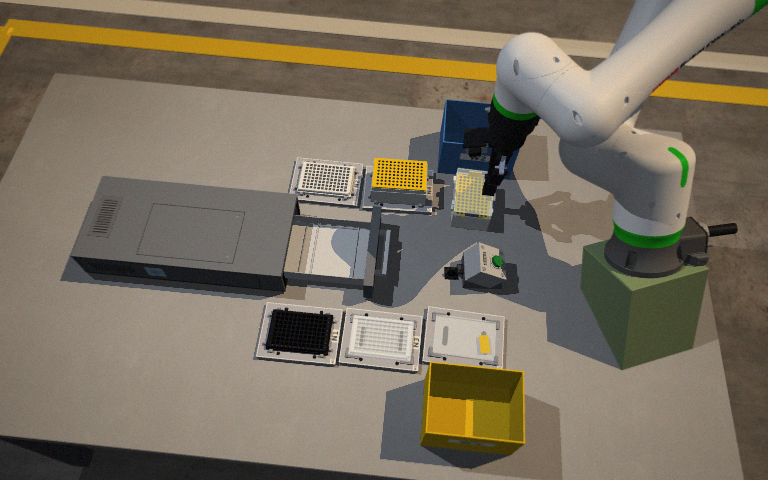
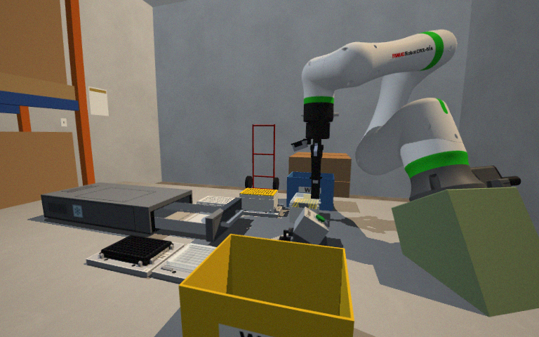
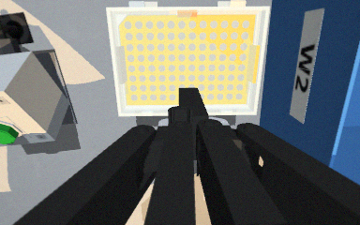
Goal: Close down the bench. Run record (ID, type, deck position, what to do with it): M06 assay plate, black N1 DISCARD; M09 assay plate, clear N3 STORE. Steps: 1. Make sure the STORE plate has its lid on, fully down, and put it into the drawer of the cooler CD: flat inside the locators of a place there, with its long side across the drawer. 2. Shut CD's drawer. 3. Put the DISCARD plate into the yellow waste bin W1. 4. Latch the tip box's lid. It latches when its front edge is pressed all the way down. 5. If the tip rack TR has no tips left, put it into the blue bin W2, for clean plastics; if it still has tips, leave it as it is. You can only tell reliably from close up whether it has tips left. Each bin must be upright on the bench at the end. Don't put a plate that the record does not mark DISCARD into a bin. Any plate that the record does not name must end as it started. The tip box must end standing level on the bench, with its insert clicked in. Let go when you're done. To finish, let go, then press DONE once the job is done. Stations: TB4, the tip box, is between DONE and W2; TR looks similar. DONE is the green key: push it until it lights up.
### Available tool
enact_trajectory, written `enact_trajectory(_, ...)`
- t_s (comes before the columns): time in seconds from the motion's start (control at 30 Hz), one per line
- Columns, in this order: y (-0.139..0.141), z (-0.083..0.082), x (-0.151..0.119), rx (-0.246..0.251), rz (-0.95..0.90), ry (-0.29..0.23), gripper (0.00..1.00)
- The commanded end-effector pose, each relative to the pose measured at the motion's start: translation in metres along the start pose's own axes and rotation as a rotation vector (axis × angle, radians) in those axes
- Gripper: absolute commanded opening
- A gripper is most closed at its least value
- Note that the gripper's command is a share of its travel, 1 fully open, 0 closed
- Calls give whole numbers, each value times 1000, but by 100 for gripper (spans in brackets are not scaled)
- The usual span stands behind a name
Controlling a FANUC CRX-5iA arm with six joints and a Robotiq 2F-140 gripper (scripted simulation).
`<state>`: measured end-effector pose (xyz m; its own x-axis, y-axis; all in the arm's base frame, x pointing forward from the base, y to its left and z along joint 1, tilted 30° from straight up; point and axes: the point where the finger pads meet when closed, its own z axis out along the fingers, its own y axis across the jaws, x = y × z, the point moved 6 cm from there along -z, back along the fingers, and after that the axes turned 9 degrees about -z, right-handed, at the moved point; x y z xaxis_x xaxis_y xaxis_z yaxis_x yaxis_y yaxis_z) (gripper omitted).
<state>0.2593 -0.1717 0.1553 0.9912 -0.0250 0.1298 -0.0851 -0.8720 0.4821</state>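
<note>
My gripper (image 1: pixel 488 189) is shut and empty, pointing down over the tip box TB4 (image 1: pixel 472 193). In the wrist view the fingertips (image 3: pixel 188 100) stand over the near edge of the box's clear lid (image 3: pixel 187 61), with the yellow insert under it. I cannot tell if they touch the lid. The yellow tip rack TR (image 1: pixel 399 178) stands to the left of the box. The black plate (image 1: pixel 299 331) sits at N1 and the clear plate (image 1: pixel 380 337) at N3. The cooler CD (image 1: pixel 186 231) has its drawer (image 1: pixel 331 249) open. The green DONE key (image 1: pixel 497 260) is unlit.
The blue bin W2 (image 1: pixel 469 127) stands upright right behind the tip box, close to my wrist. The yellow bin W1 (image 1: pixel 472 410) stands upright at the front. A white grid plate (image 1: pixel 324 178) sits left of TR. A flat white piece with a yellow mark (image 1: pixel 464 339) lies right of N3.
</note>
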Motion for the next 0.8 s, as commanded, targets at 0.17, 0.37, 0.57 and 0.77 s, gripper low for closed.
enact_trajectory(0.17, 0, -6, 0, 0, 0, 1, 10)
enact_trajectory(0.37, 0, -14, 0, 0, 0, 1, 10)
enact_trajectory(0.57, 0, -26, 0, 0, 0, 1, 10)
enact_trajectory(0.77, 0, -36, 0, 0, 0, 1, 10)
